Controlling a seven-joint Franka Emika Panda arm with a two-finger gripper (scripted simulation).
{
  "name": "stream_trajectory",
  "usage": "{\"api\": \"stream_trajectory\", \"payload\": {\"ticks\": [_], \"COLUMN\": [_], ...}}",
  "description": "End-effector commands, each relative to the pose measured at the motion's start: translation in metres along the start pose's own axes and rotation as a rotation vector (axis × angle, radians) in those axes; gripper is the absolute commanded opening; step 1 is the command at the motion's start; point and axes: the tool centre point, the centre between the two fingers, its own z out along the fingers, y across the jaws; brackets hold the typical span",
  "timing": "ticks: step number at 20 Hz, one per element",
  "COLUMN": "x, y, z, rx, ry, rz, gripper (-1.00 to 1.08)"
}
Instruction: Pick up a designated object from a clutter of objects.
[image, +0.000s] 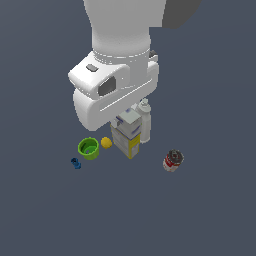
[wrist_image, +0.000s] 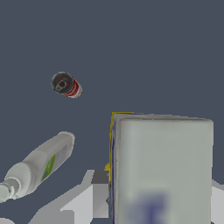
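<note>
The designated object (image: 128, 136) is a white-grey carton with a yellow band at its lower end and blue-purple marks; it stands upright in the clutter of objects. In the wrist view the carton (wrist_image: 162, 162) fills the space between my fingers. My gripper (wrist_image: 159, 194) straddles it from above, one finger (wrist_image: 100, 192) pressed against one side and the other finger at the opposite side, so it is shut on the carton. In the exterior view a fingertip shows below the white hand. I cannot tell whether the carton's base still touches the floor.
A white bottle (image: 145, 122) with a green label (wrist_image: 41, 164) stands right beside the carton. A yellow ball (image: 106, 142), a green cup (image: 89, 148) and a tiny blue piece (image: 75, 163) are at the exterior view's left. A red-white can (image: 173, 160) (wrist_image: 66, 85) is at its right.
</note>
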Motion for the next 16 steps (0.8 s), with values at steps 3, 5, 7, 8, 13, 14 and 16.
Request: {"api": "stream_trajectory", "payload": {"ticks": [3, 5, 7, 8, 13, 14, 16], "x": [0.012, 0.017, 0.021, 0.023, 0.031, 0.032, 0.033], "y": [-0.006, -0.007, -0.009, -0.009, -0.011, -0.011, -0.012], "z": [-0.042, -0.057, -0.069, -0.075, -0.096, -0.099, -0.104], "rx": [0.001, 0.001, 0.001, 0.001, 0.001, 0.001, 0.001], "ry": [-0.001, 0.0, 0.0, 0.0, 0.0, 0.0, 0.0], "rz": [0.0, 0.0, 0.0, 0.0, 0.0, 0.0, 0.0], "gripper": [-1.0, -1.0, -1.0, -1.0, -1.0, -1.0, -1.0]}}
